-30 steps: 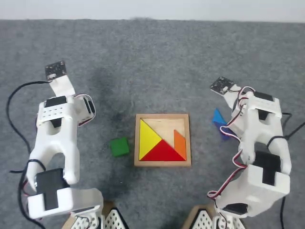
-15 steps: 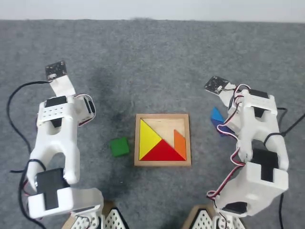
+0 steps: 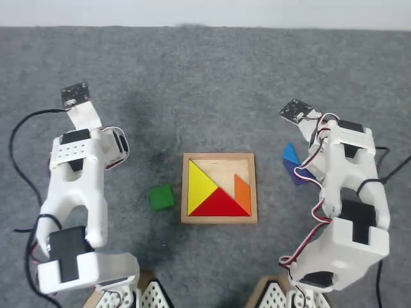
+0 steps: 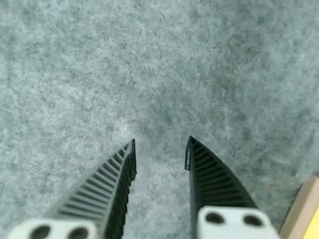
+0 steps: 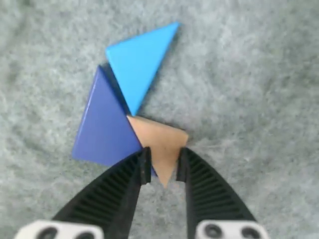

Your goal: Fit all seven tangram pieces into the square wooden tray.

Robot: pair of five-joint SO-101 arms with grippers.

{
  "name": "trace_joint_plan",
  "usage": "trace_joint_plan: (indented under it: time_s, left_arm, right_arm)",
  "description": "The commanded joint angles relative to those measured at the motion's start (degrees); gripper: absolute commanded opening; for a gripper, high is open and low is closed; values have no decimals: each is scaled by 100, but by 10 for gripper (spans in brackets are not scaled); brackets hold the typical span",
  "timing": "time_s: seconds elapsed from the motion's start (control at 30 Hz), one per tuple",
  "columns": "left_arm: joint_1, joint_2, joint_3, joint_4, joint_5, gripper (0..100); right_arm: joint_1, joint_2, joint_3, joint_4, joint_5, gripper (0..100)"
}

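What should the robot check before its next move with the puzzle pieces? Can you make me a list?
1. Right gripper lined up on the tan triangle: ok, it sits at the triangle's tip.
2. Firm hold on it: cannot tell.
3. Tan triangle free of its neighbours: not ok, it touches the dark blue piece.
4. Room in the wooden tray: ok, bare wood shows beside the yellow piece.
5. Left gripper out of the way: ok, open over bare carpet.
6. All pieces in: not ok, the green square and light blue triangle lie on the carpet too.
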Motion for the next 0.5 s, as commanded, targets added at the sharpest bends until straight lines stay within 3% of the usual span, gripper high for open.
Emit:
trace_joint_plan:
  time_s: [0.0,0.17,0.33,0.47]
  left_arm:
    - [26,-35,-40,-97,62,152]
    - [35,-35,-40,-88,70,152]
    - [35,-35,-31,-88,70,152]
    - [35,-35,-31,-88,70,152]
  right_arm:
    - [31,-171,-9,136,-88,232]
    - [-242,-189,-35,171,290,325]
    - [-268,-163,62,163,360,296]
    - [-365,171,53,171,589,212]
